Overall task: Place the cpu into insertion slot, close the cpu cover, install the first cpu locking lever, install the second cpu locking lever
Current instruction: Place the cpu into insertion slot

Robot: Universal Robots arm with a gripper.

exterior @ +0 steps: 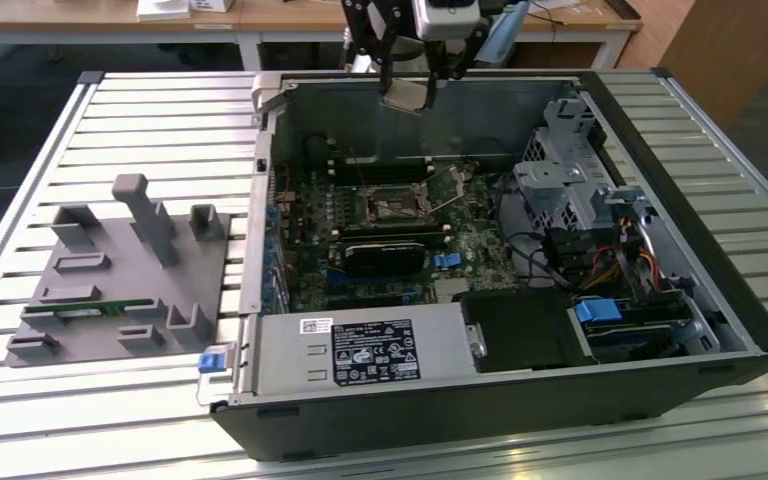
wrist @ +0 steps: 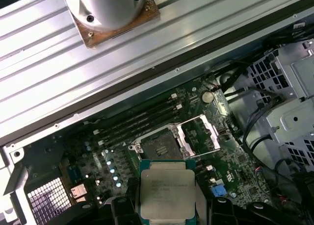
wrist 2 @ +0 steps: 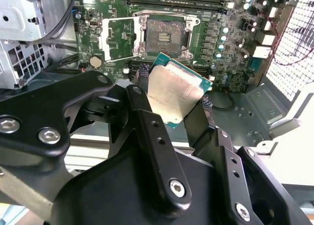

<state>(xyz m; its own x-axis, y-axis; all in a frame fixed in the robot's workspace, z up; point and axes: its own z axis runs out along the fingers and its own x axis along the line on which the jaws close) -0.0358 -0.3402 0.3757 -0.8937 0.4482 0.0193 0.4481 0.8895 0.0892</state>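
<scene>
So the cpu [exterior: 406, 95] is pinched by its edges in the gripper [exterior: 422, 78], with the black fingers [wrist 2: 147, 127] closed in on either side of it and the dull silver top left showing. It's held up in the air, tilted, over the far wall of the open computer case [exterior: 704, 300], well apart from the motherboard [exterior: 357, 225] below. In both wrist views the chip [wrist 2: 174, 92] [wrist: 167, 193] is seen sitting between the fingers with its green edge peeking out. The insertion slot [exterior: 391, 208] [wrist 2: 164, 35] [wrist: 159, 147] is bare, a dark square with nothing seated in it. The cpu cover [wrist 2: 117, 36] [wrist: 201, 134] is flipped open and laid out flat just beside the socket. The long black memory slots [wrist: 137, 119] are lined up next to the socket. In the exterior view the case is laid on its side on a slatted table [exterior: 144, 110], with a power supply [exterior: 357, 355] at the near end. A grey fixture [exterior: 117, 270] is parked on the table towards the exterior view's left, well apart from the gripper.
</scene>
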